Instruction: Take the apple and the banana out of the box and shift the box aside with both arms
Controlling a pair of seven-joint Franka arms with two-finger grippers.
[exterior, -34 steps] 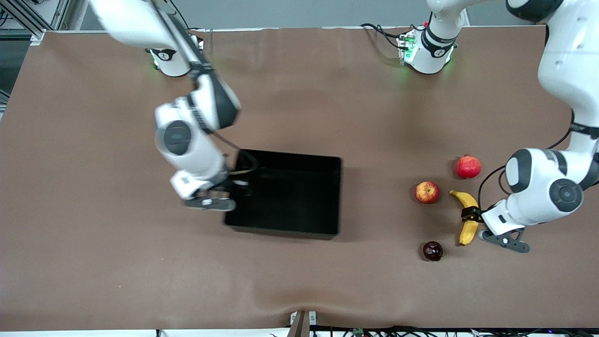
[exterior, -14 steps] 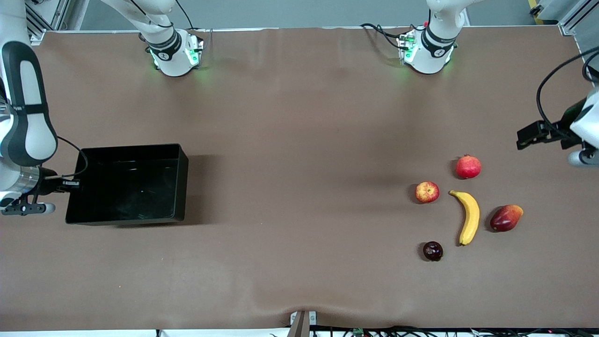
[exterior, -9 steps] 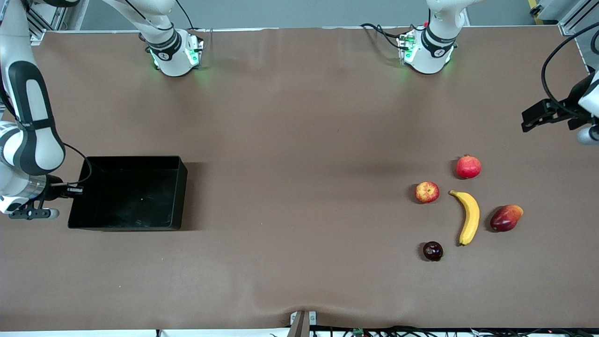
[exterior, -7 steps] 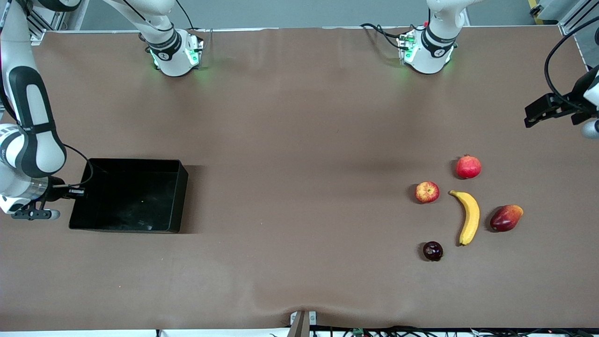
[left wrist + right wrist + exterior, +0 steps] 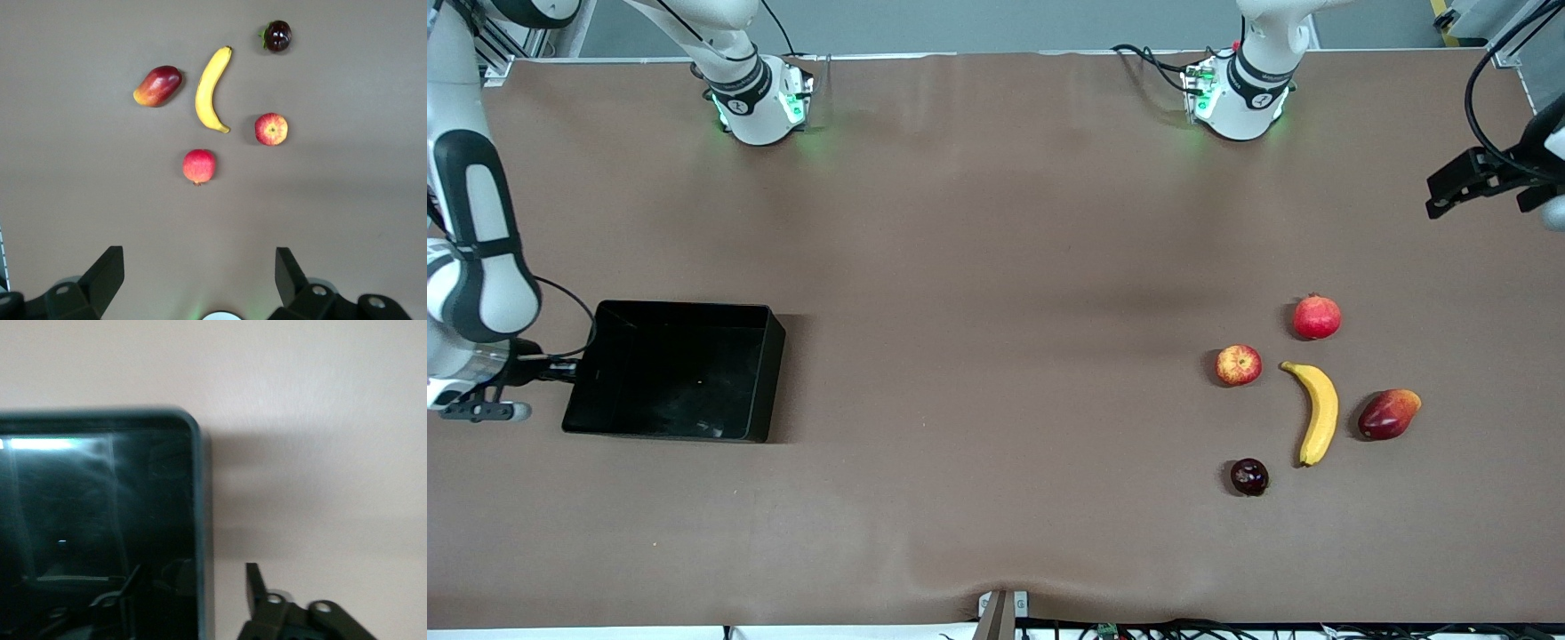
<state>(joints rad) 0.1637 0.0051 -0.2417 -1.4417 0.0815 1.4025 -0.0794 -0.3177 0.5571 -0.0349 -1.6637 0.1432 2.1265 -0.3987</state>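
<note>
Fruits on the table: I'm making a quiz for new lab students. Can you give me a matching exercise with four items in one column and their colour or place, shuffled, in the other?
Column one:
1. banana
2. apple
3. box
4. pomegranate

Column two:
A. glossy black, at the right arm's end of the table
B. plain red, farthest of the fruits from the front camera
C. long, curved and yellow, between the apple and the mango
D. round, blushed red and yellow

Pairs: 1-C, 2-D, 3-A, 4-B

No readable text, labels, brands or nos. anywhere; the small marks on the arm bases are too tiny to make out.
</note>
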